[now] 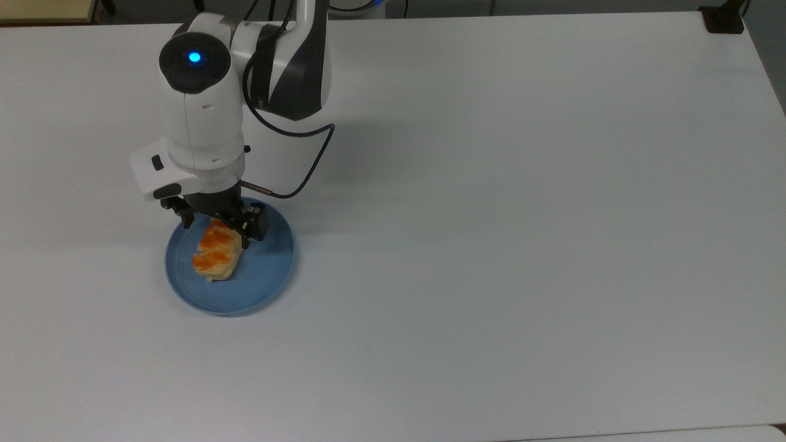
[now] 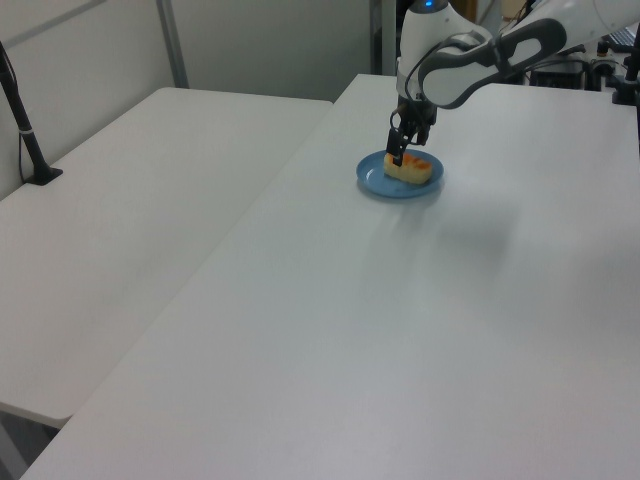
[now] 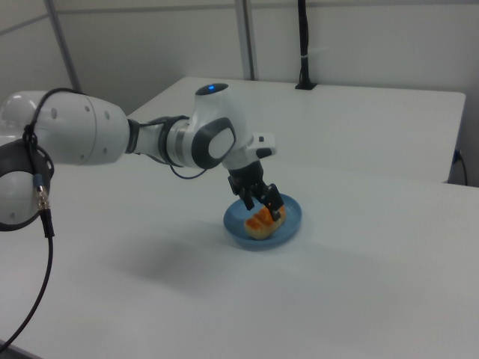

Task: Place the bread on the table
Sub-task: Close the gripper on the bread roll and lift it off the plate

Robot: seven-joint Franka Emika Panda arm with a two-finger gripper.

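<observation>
A wide stretch of bare white bench (image 1: 491, 245) is seen nearest in the top view. Farther in, a round blue plate (image 1: 270, 276) is set on the bench, toward the top view's left. The bread (image 1: 214, 258) is laid on the plate, a little toward the plate's left side in the top view. It is not on the bench yet.

The bread is long and thin. In the top view its long line is seen to run from the lower left up to the upper right, tipped only a little from straight up and down. The orange patches are on top.

The claw (image 1: 216, 226) is held low over the far end of the bread. The claw is open, with one finger on each long side of the bread, so the bread's long line is crossed by the gap. Nothing is held by the claw yet. It cannot be told whether the fingers are touching the bread.

The same thing is seen in the right view: the claw (image 3: 263, 200) is set right above the bread (image 3: 262, 222), and the plate (image 3: 288, 224) is under both.

A squeeze on the bread's sides is likely what is needed next, then a lift off the plate.

Farthest back, the white arm (image 1: 202, 110) is seen reaching in from the top view's upper edge.
</observation>
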